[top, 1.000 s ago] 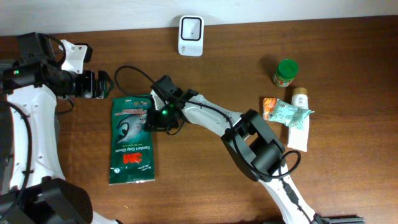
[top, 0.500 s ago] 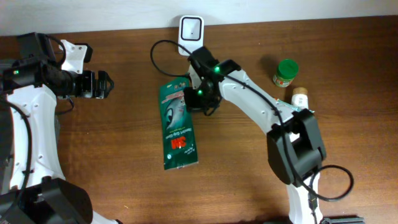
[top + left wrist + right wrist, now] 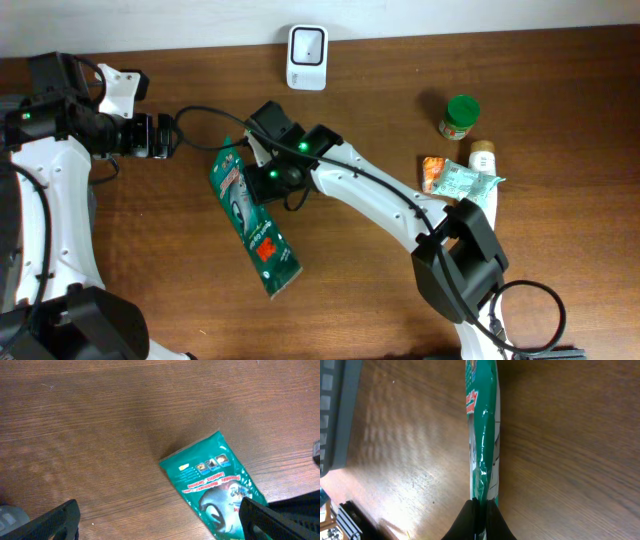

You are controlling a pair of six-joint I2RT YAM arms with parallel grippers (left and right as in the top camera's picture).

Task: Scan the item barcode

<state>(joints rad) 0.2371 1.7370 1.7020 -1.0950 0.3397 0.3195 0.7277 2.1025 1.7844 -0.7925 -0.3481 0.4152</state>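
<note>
The item is a flat green packet with white print, lifted off the wooden table and slanting from upper left to lower right. My right gripper is shut on its upper end. In the right wrist view the packet shows edge-on, pinched between the two black fingers. The white barcode scanner stands at the table's back edge, well apart from the packet. My left gripper hangs open to the left of the packet. In the left wrist view its fingertips are spread wide and the packet's corner lies ahead.
A green-lidded jar, an orange and teal snack pack and a white bottle sit at the right. A black cable loops from the right wrist. A grey slatted edge shows at the left of the right wrist view.
The right arm has swung the packet from just below the scanner back to the left and nearer, turning it onto a slant. The left arm has not moved.
</note>
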